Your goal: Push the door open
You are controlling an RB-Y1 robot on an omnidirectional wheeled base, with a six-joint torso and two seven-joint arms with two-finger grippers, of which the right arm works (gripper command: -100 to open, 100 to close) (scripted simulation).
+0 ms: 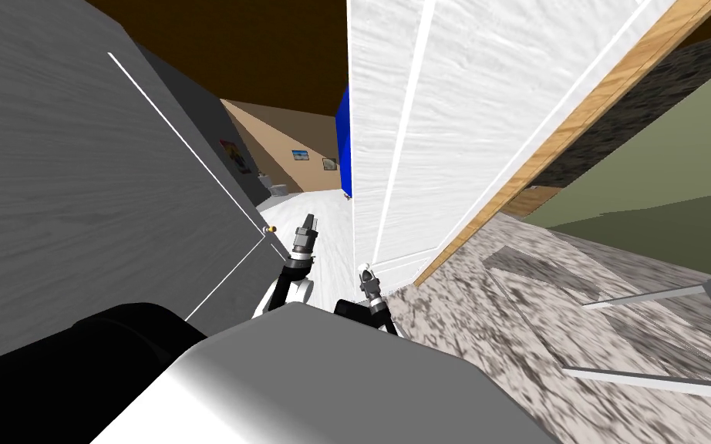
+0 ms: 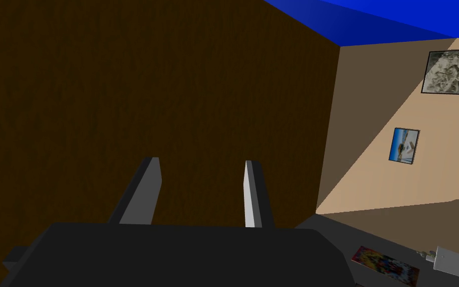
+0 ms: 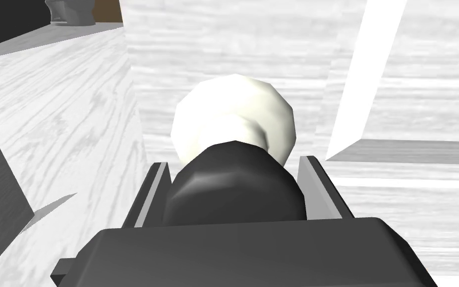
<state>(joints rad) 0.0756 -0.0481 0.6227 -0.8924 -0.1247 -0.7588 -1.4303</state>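
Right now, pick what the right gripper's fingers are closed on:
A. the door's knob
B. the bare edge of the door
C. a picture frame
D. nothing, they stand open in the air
A: in the right wrist view the right gripper has its two fingers pressed against the sides of the dark neck of the pale door knob, with the white door right behind it.
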